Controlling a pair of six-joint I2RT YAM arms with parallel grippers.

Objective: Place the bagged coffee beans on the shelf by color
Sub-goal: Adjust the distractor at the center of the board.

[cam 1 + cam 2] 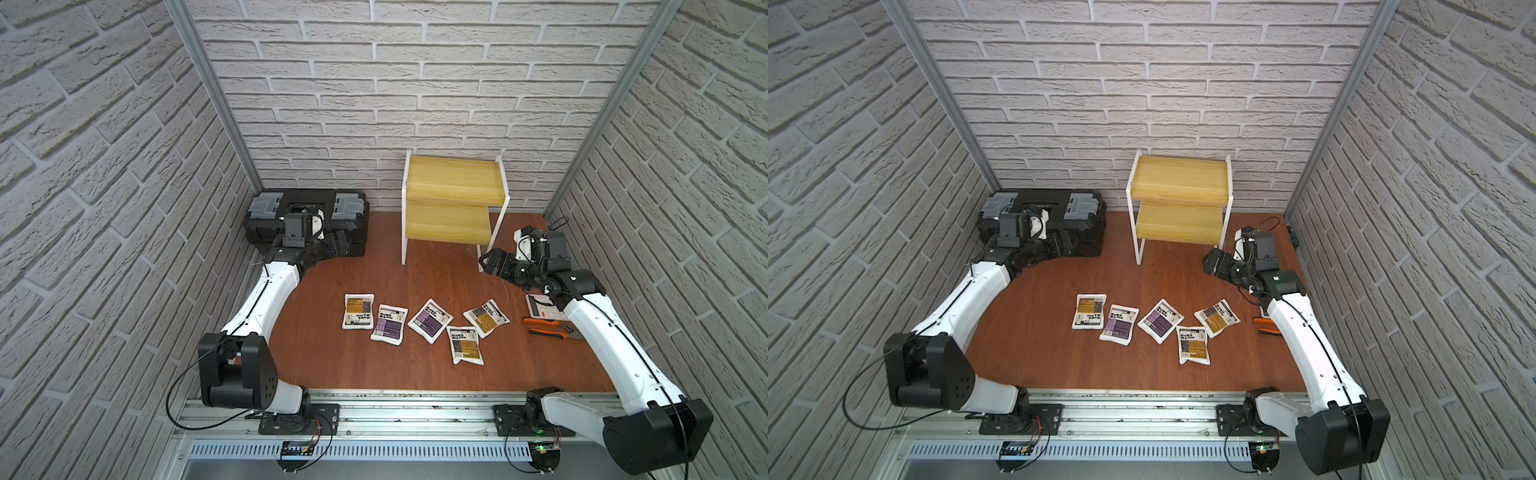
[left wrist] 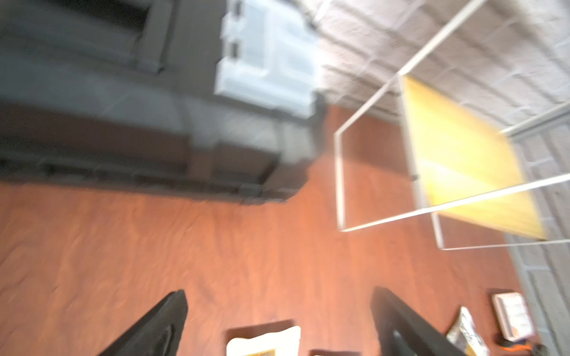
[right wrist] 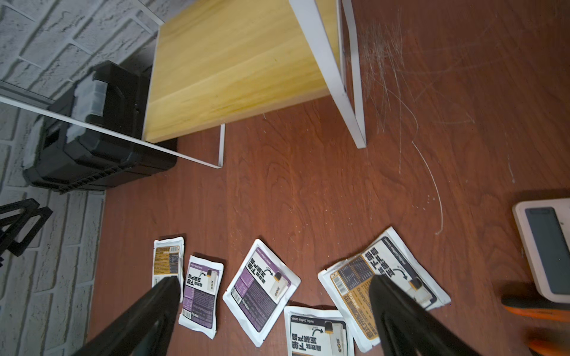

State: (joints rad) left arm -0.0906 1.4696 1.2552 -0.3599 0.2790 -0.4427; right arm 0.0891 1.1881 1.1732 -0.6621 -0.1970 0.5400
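Note:
The bagged coffee beans lie flat on the brown table in a loose row: mustard-yellow pouches (image 1: 358,311) (image 1: 465,344) (image 1: 486,318) and purple ones (image 1: 389,323) (image 1: 429,320). The two-tier shelf (image 1: 453,199) stands bare at the back wall. My right gripper (image 3: 274,280) hovers open to the right of the shelf's front leg, looking down over the purple pouch (image 3: 260,289) and a yellow one (image 3: 354,277). My left gripper (image 2: 279,296) is open and empty beside the toolbox, with a yellow pouch (image 2: 265,340) below it. The left wrist view is blurred.
A black toolbox (image 1: 305,216) with grey latches sits at the back left, close behind the left gripper (image 1: 340,244). A white calculator (image 3: 546,246) and orange-handled pliers (image 1: 544,326) lie at the right, partly under the right arm. Brick walls close in on three sides.

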